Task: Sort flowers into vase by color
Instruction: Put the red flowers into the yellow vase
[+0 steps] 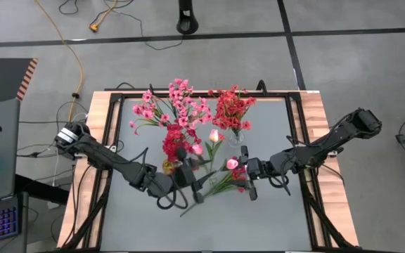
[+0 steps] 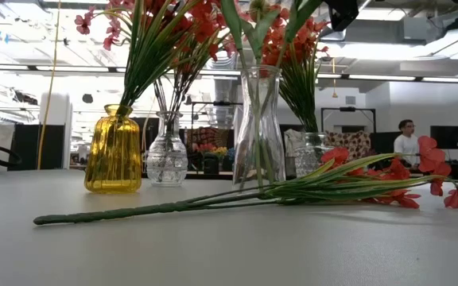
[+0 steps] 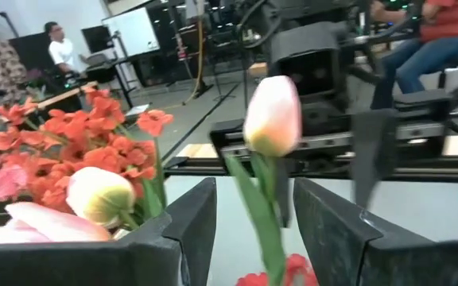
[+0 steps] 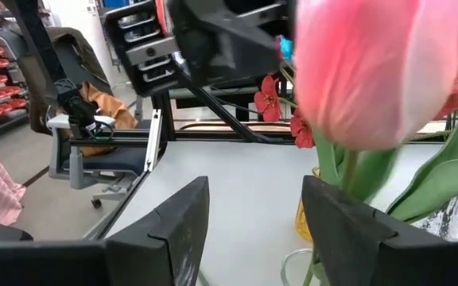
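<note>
A pale pink tulip bud [image 3: 273, 115] on a green stem stands upright between my two grippers above the table's middle, in the tall clear vase [image 2: 258, 127]. It fills the right wrist view [image 4: 372, 71] and shows from above [image 1: 232, 163]. My left gripper [image 3: 254, 230] is open, its fingers on either side of the stem, apart from it. My right gripper [image 4: 257, 230] is open just beyond the bud. The stem's lower end is hidden. More tulips [image 3: 98, 195] lean beside it. A red sprig [image 2: 293, 191] lies flat on the table.
Four vases stand mid-table: a yellow one [image 2: 114, 151] with red blossoms [image 1: 178, 105], a small clear one [image 2: 167, 159], the tall one, and a low clear one [image 2: 312, 155] with red blossoms [image 1: 232, 105]. The near half of the table [image 1: 209, 225] is bare but for the red sprig. People sit in the room beyond.
</note>
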Controlling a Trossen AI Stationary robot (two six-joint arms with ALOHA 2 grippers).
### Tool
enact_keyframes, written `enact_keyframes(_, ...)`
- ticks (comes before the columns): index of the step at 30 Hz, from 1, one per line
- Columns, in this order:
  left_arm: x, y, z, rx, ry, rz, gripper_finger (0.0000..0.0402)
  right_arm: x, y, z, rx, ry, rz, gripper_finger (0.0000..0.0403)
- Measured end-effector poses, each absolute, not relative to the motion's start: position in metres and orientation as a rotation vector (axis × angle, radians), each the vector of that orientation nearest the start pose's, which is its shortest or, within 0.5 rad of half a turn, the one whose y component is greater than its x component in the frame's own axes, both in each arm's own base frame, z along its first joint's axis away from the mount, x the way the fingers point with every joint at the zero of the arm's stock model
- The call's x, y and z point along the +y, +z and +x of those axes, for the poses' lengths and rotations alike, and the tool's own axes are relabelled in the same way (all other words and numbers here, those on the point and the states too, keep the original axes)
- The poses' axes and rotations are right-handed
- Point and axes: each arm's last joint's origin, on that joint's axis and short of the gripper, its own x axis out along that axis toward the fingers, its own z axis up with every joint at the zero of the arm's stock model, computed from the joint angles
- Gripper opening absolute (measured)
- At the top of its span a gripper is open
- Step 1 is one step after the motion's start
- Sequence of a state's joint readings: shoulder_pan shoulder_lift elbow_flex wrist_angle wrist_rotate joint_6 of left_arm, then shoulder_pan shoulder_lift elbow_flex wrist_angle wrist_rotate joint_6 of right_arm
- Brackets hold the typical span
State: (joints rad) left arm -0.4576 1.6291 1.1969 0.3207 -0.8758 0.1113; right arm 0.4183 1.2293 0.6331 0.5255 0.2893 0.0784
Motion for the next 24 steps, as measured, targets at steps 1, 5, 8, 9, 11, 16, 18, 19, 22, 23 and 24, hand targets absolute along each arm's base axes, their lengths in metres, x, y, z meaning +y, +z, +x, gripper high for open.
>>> enact_keyframes(1,-0.146,0.309,0.339,0.111,0.405,0.180,0.0157,0.099,0.258,0.244,0.072,0.126,0.053,0.0230)
enact_keyframes(5,-0.156,0.309,0.335,0.107,0.374,0.180,0.0158,0.098,0.259,0.241,0.087,0.126,0.048,0.0230)
enact_keyframes(8,-0.163,0.310,0.332,0.100,0.354,0.176,0.0158,0.097,0.261,0.237,0.101,0.127,0.044,0.0230)
enact_keyframes(9,-0.165,0.310,0.331,0.099,0.348,0.171,0.0158,0.097,0.262,0.235,0.104,0.129,0.042,0.0230)
enact_keyframes(11,-0.168,0.310,0.329,0.093,0.328,0.142,0.0158,0.096,0.266,0.230,0.105,0.136,0.042,0.0230)
enact_keyframes(16,-0.174,0.308,0.329,0.084,0.222,0.015,0.0158,0.099,0.276,0.214,0.100,0.173,0.042,0.0230)
enact_keyframes(18,-0.175,0.305,0.329,0.102,0.198,-0.027,0.0158,0.100,0.279,0.206,0.112,0.192,0.036,0.0230)
enact_keyframes(19,-0.176,0.302,0.329,0.121,0.187,-0.048,0.0158,0.101,0.280,0.203,0.118,0.202,0.033,0.0230)
enact_keyframes(22,-0.175,0.294,0.328,0.187,0.186,-0.129,0.0158,0.103,0.282,0.193,0.146,0.231,0.020,0.0230)
enact_keyframes(23,-0.175,0.291,0.328,0.207,0.192,-0.149,0.0158,0.103,0.282,0.190,0.152,0.239,0.017,0.0230)
enact_keyframes(24,-0.175,0.289,0.327,0.225,0.199,-0.166,0.0158,0.104,0.282,0.187,0.161,0.248,0.012,0.0230)
